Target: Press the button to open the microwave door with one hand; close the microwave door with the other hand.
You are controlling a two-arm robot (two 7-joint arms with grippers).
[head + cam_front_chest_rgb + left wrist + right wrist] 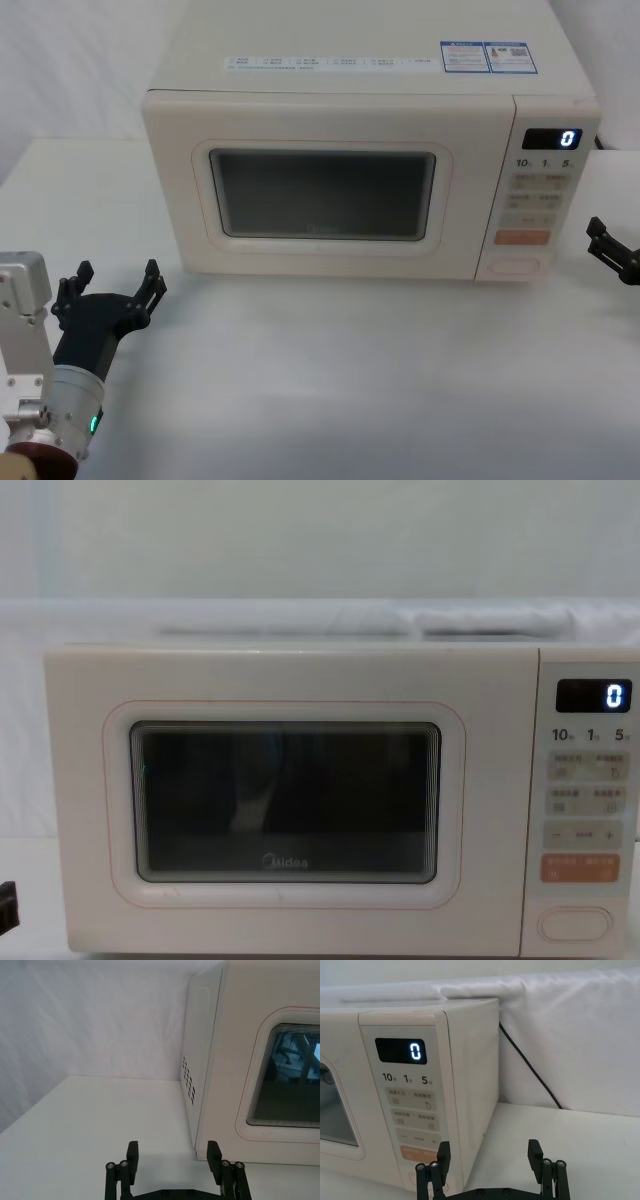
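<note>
White table [330, 380]: bears all items.
Midea microwave [360, 60]: cream, centred at the table's rear, display [552, 139] reading "0".
Microwave door [325, 195]: shut flush, dark window.
Left gripper [112, 289]: low over the table near the microwave's front left corner, fingers spread apart, holding nothing.
Right gripper [489, 1156]: beside the microwave's front right corner, fingers apart, empty.
Button [519, 266]: cream oval under the orange key [522, 237], untouched.
</note>
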